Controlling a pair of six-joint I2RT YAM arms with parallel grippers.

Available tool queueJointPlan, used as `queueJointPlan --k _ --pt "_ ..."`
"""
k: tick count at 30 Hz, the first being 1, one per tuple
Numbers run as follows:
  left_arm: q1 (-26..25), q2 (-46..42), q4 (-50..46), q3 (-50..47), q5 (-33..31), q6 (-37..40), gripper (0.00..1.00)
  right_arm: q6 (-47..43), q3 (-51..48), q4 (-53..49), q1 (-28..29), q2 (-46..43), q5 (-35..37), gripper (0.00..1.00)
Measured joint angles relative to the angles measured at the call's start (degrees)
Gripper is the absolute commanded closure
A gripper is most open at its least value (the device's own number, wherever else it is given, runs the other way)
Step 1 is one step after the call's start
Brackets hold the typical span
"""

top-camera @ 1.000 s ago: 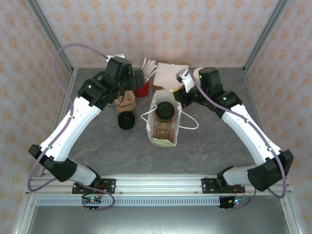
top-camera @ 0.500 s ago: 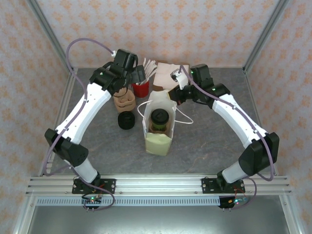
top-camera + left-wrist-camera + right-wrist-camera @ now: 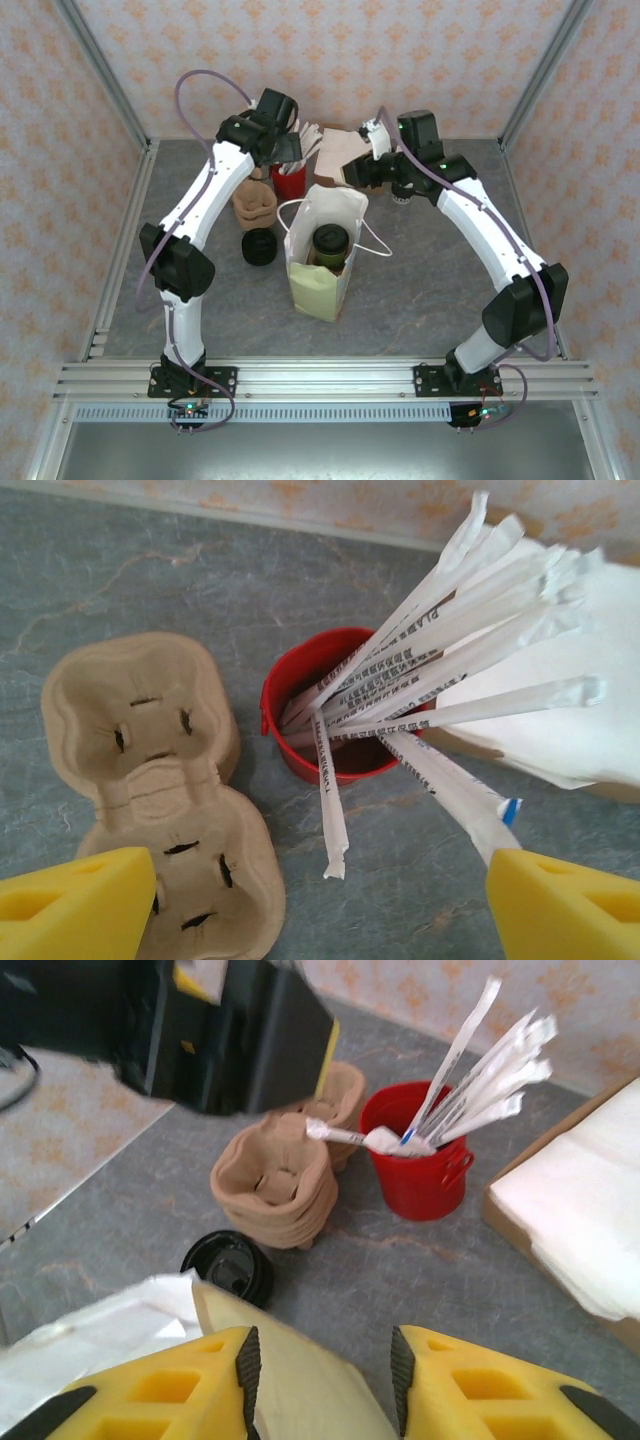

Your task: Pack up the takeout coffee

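Lab cell staged as a café.
You see silver aluminium rails (image 3: 330, 378), a red round tub of wrapped straws (image 3: 415, 1188).

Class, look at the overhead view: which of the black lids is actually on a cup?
The one capping the takeout coffee, which stands inside the paper bag. The other black lid lies bare on the table, left of the bag.

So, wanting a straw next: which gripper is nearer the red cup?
Left. The left gripper hangs right above the red cup; the right gripper sits further off, at the paper bag's rim.
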Motion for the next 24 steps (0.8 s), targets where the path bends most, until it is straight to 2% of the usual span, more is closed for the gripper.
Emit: queueJointPlan --k 12,24 --pt "2.43 4.07 -0.61 4.07 3.69 1.86 0.26 8.04 10.60 0.59 -1.22 3.32 2.45 0.56" --pt "2.34 3.98 -0.57 -3.48 6.21 1.64 0.37 15.45 20.02 -5.73 -1.46 8.98 12.55 0.57"
